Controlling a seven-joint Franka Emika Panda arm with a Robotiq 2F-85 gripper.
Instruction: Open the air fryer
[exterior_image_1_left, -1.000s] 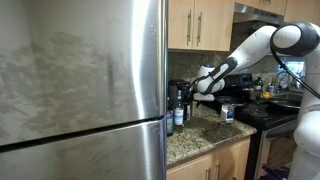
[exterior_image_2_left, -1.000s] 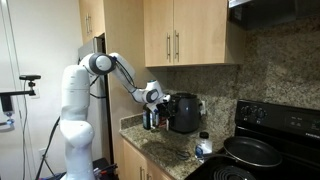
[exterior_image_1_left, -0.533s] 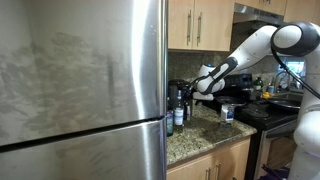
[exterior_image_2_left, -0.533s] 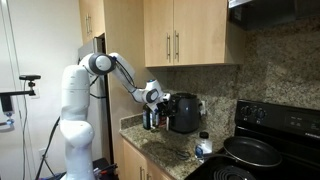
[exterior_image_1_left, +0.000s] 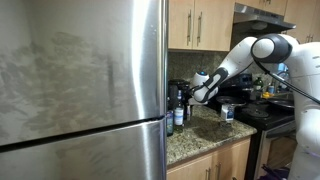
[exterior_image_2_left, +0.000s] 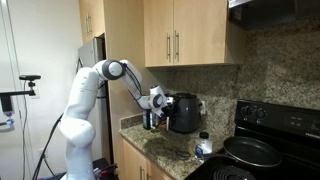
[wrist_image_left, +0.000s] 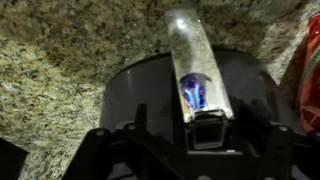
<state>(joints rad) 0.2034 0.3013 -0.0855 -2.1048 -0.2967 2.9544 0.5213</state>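
Note:
The air fryer (exterior_image_2_left: 184, 112) is a tall, rounded black appliance on the granite counter under the wood cabinets. In the wrist view its dark front (wrist_image_left: 150, 95) fills the middle, and its silvery handle (wrist_image_left: 193, 50) runs away from me with a blue reflection on it. My gripper (exterior_image_2_left: 158, 100) is right against the fryer's upper front. It also shows in an exterior view (exterior_image_1_left: 200, 90). In the wrist view the dark fingers (wrist_image_left: 197, 125) stand apart on either side of the handle's base and look open, holding nothing.
Small bottles (exterior_image_2_left: 150, 121) stand just beside the fryer, under my wrist. A small jar (exterior_image_2_left: 203, 146) sits on the granite counter (exterior_image_2_left: 165, 152). A black stove with a pan (exterior_image_2_left: 250, 151) is beyond it. A steel fridge (exterior_image_1_left: 80, 90) blocks much of one view.
My arm has folded lower at the elbow, and the gripper has shifted slightly down and closer to the air fryer's handle. The fryer itself has not moved.

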